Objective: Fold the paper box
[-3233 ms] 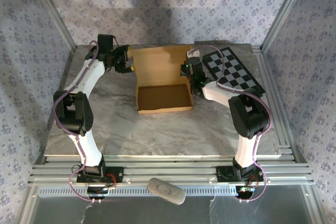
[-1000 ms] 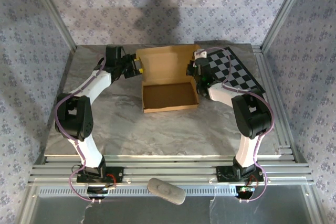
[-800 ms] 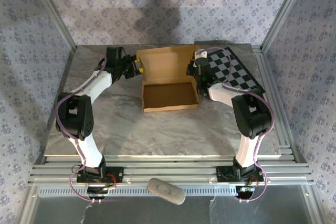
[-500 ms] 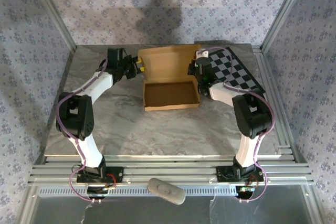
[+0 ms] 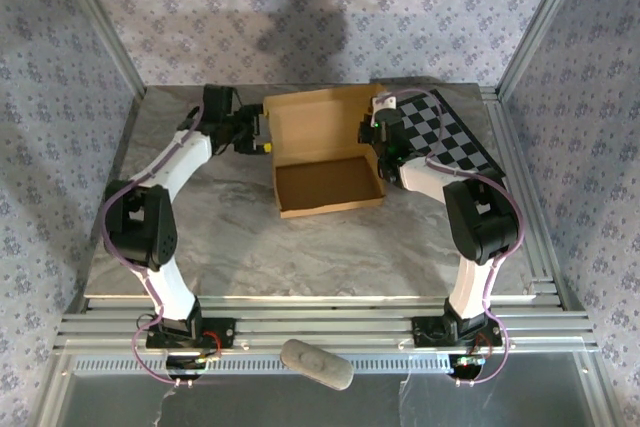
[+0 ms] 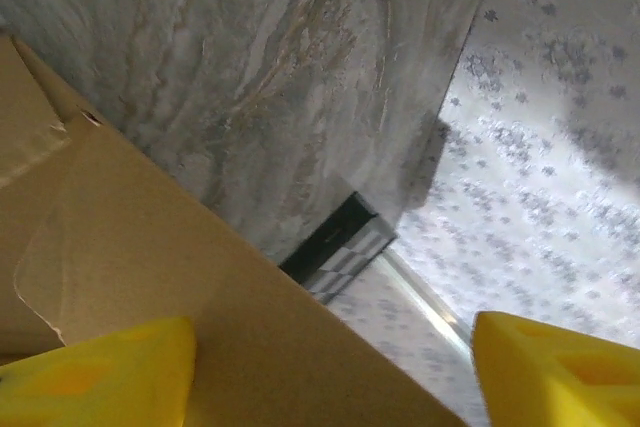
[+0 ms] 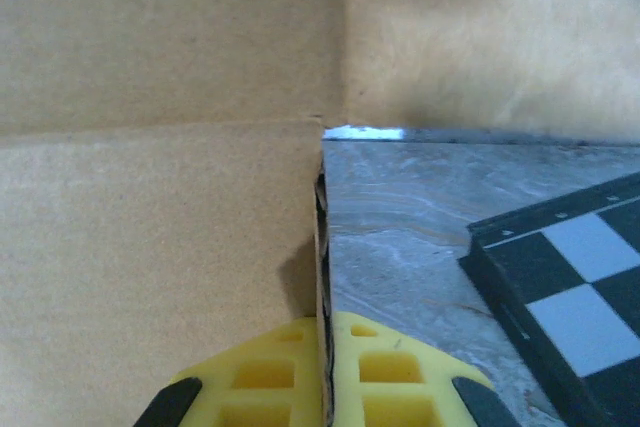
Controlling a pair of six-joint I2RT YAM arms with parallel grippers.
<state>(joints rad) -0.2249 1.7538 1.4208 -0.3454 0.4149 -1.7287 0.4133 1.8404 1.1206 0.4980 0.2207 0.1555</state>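
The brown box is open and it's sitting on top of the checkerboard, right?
Not quite. The paper box is open, but it sits on the marble table, beside the checkerboard, not on it. The top external view shows this.

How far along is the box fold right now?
Done: the tan cardboard mailer box has its shallow tray walls standing. In hand: the right hand pinches the raised lid's right side, and the open left hand straddles the raised lid's left edge. Left: the lid stands open behind the tray, not yet folded down.
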